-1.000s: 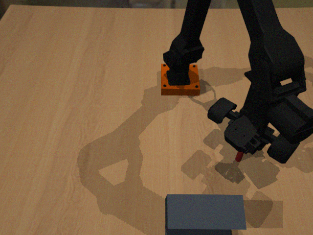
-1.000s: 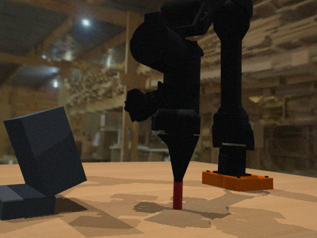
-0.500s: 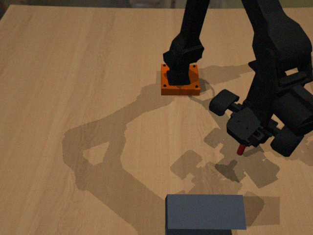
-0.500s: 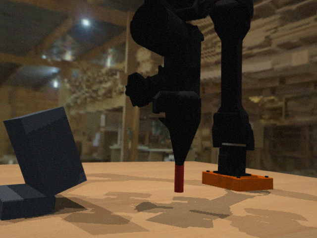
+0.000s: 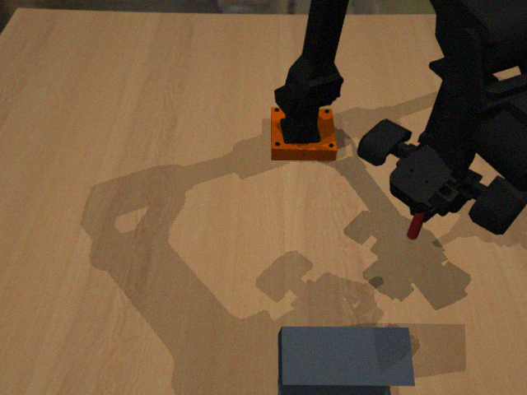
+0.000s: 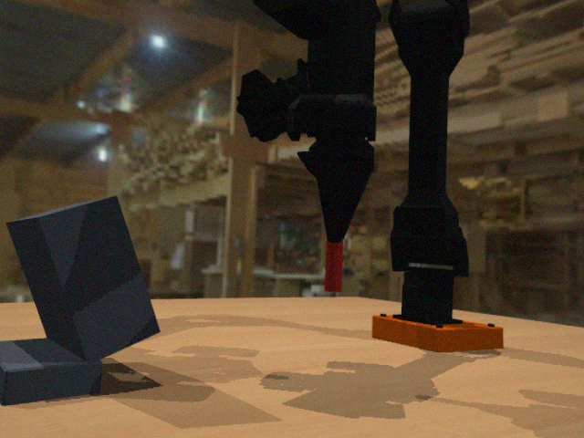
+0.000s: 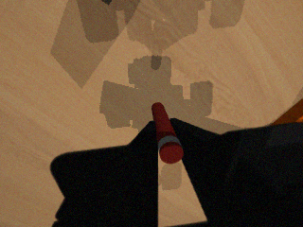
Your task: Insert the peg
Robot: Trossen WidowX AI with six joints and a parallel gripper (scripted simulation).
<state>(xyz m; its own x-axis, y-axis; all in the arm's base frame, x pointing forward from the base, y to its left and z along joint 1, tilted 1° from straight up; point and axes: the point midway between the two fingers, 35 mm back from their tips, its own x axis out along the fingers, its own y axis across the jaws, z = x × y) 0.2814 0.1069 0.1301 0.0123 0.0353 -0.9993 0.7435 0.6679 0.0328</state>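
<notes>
Red, round and smooth, the peg (image 6: 333, 265) hangs upright above the counter (image 5: 128, 127) near its right edge, my fingers (image 6: 336, 235) clamped on its top end, which shows between them.

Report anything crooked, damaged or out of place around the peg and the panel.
Nothing stands out. The red peg hangs upright, clear of the table, clamped near its top end by the gripper. The sloped panel sits undisturbed on its base, apart from the peg. Its hole is not visible in these views.
</notes>
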